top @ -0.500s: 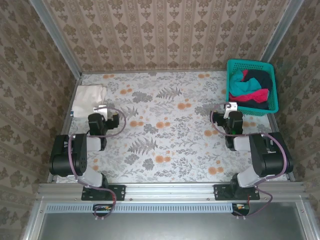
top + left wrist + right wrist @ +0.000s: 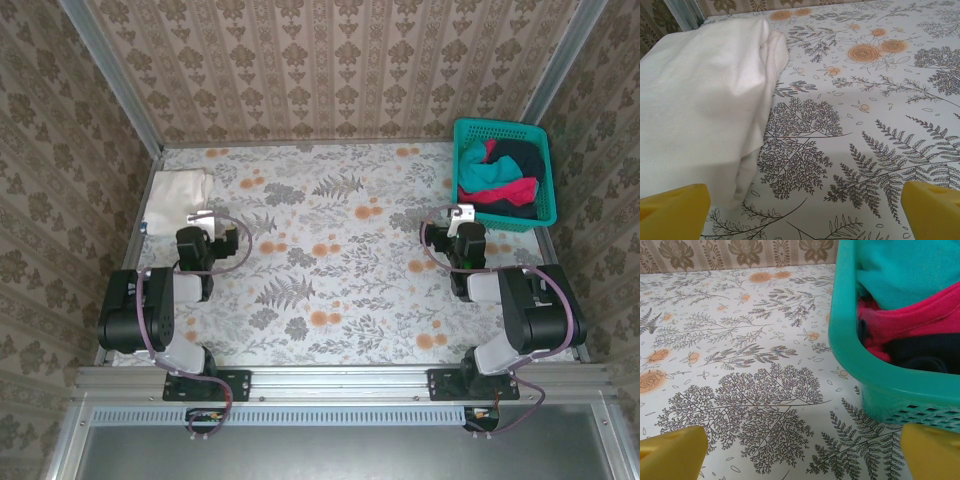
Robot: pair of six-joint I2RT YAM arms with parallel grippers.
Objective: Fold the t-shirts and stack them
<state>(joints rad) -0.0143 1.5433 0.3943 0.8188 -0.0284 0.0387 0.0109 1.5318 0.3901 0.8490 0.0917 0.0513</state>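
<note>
Left pincer (image 2: 801, 212) gapes empty beside the folded cream-white t-shirt (image 2: 705, 100); right pincer (image 2: 801, 452) gapes empty near the teal mesh basket (image 2: 875, 382) holding the teal t-shirt (image 2: 900, 265), red t-shirt (image 2: 920, 315) and navy t-shirt (image 2: 920, 352); nothing has moved, so 3 await folding

A cream-white shirt (image 2: 178, 195) is laid folded flat at the far left corner of the table (image 2: 330, 250), with its layered edges seen soft and rounded along its right side. Three more are heaped unfolded in the basket (image 2: 500, 125) at the far right corner. A teal shirt (image 2: 482, 176) is bunched against the left wall, a red shirt (image 2: 512, 192) is draped across the near side, and a navy shirt (image 2: 522, 155) is crumpled toward the far right, partly under the red.
</note>
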